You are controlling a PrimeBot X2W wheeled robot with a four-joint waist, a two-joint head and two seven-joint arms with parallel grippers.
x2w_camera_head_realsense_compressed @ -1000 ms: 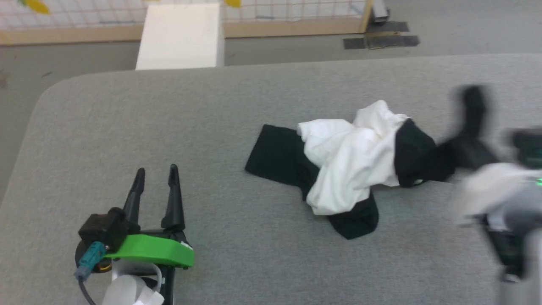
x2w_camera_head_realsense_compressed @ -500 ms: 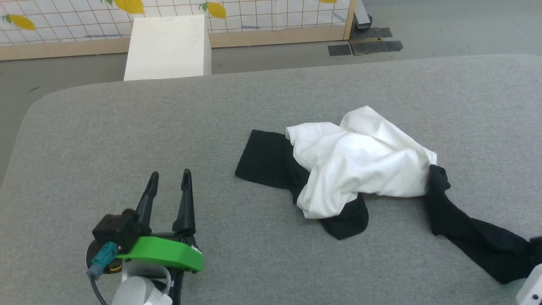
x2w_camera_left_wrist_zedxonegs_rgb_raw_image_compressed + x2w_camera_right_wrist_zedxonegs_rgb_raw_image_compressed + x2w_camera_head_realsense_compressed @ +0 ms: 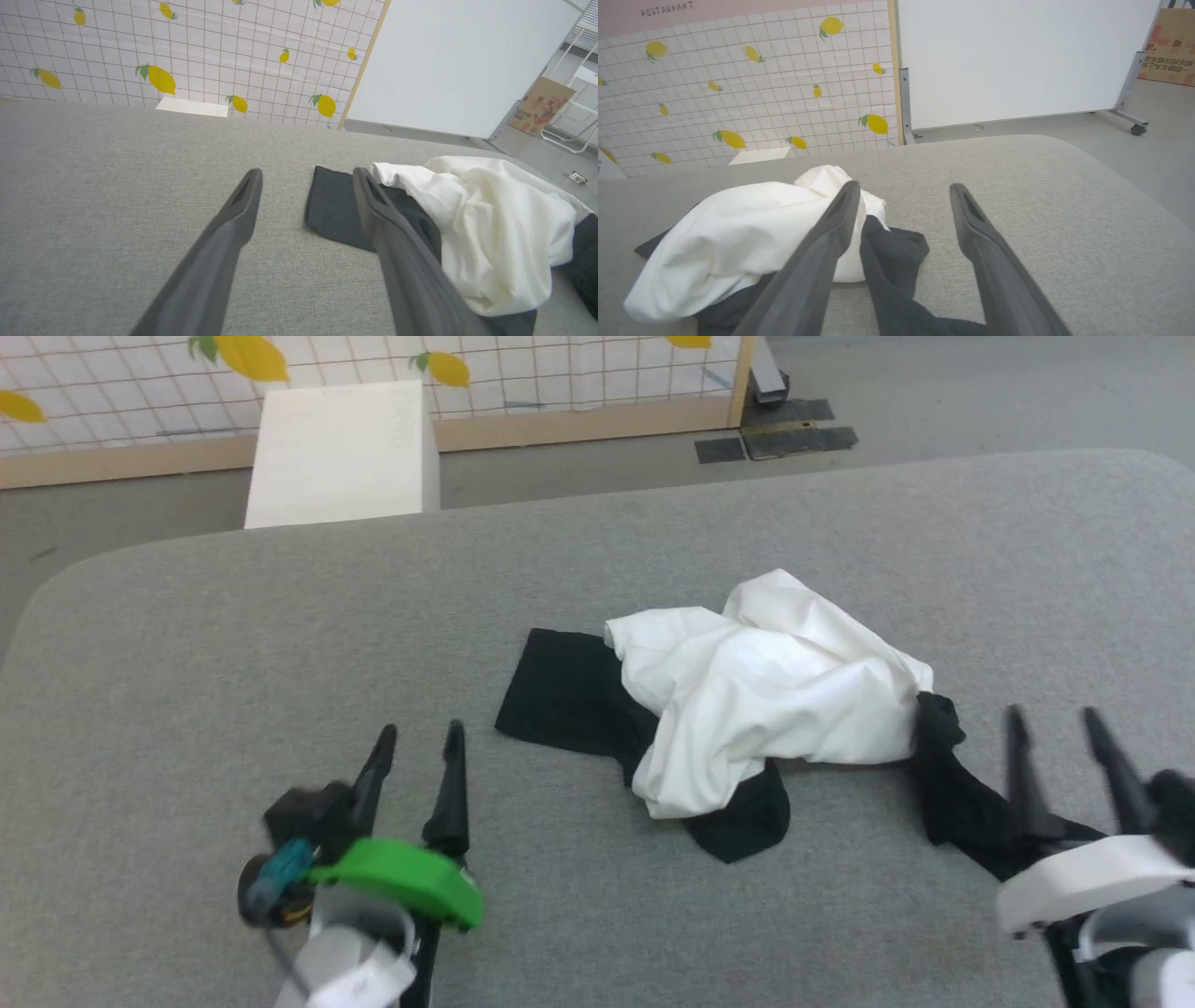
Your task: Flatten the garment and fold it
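Down came my right gripper (image 3: 1050, 714) over the shirt's (image 3: 775, 700) black sleeve (image 3: 962, 793), and my left gripper (image 3: 421, 730) crept closer, both wide open, holding nothing. The shirt lay crumpled on the gray table (image 3: 233, 644), not flattened or folded yet.

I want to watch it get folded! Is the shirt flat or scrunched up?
Scrunched up. The garment lies heaped on the grey table, its white body bunched and wrinkled, black sleeves poking out either side.
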